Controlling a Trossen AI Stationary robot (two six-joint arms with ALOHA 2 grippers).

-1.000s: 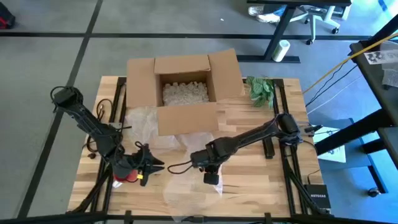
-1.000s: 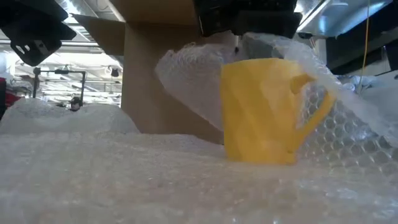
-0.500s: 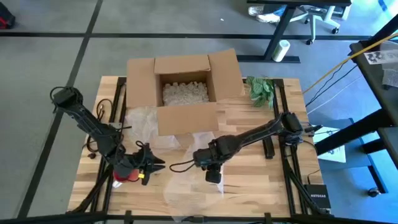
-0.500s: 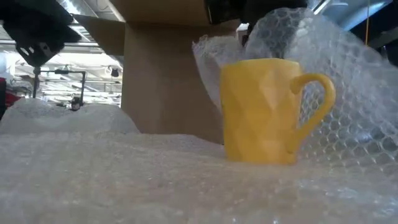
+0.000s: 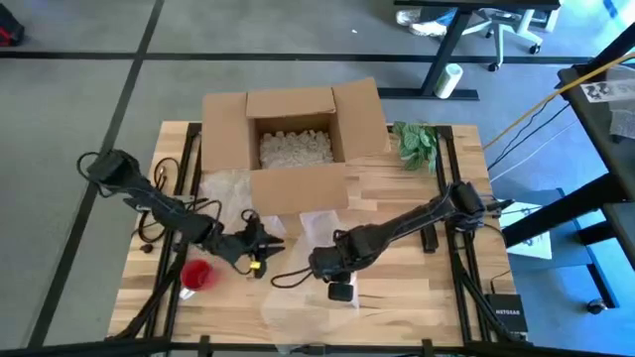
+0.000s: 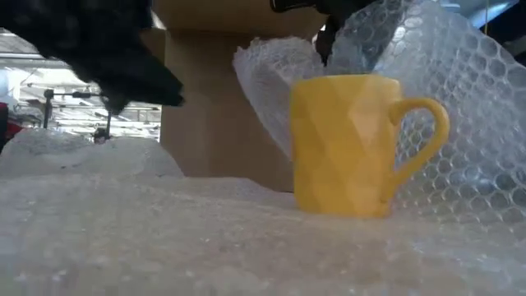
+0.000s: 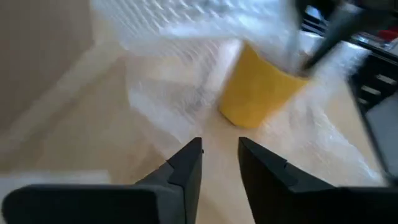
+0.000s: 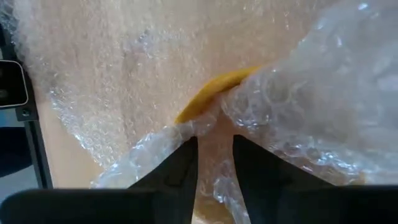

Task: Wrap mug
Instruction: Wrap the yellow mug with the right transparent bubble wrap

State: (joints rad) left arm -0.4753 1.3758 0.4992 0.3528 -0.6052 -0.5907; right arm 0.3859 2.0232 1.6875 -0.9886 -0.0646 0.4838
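Pinched between my right gripper's (image 8: 211, 155) fingers is an edge of the bubble wrap (image 6: 427, 90), held up above the yellow mug (image 6: 349, 144); the fingers stand close together with only the film between them. The mug stands upright on the spread part of the same sheet, on the wooden table (image 5: 397, 198), in front of the cardboard box (image 5: 293, 134). From this gripper the mug lies directly below and just ahead: in my right wrist view only a sliver of its yellow rim shows under the lifted film. Its long axis is vertical, and in the low view its handle points away from the side where my other arm shows.

My left gripper (image 7: 217, 165) is empty, its fingers a narrow gap apart, and the mug lies straight ahead of it, near but not touching. The right gripper is the nearer of the two.

As I judge it, the coming move turns on carrying the raised flap over the mug's top and down its bare front side, which faces the low camera.

From overhead my right arm and the wrap cover the mug completely. My left wrist view is blurred, so I cannot tell whether the film touches the mug's far side. A red object (image 5: 195, 275) sits near the table's left front corner; what it is I cannot make out.
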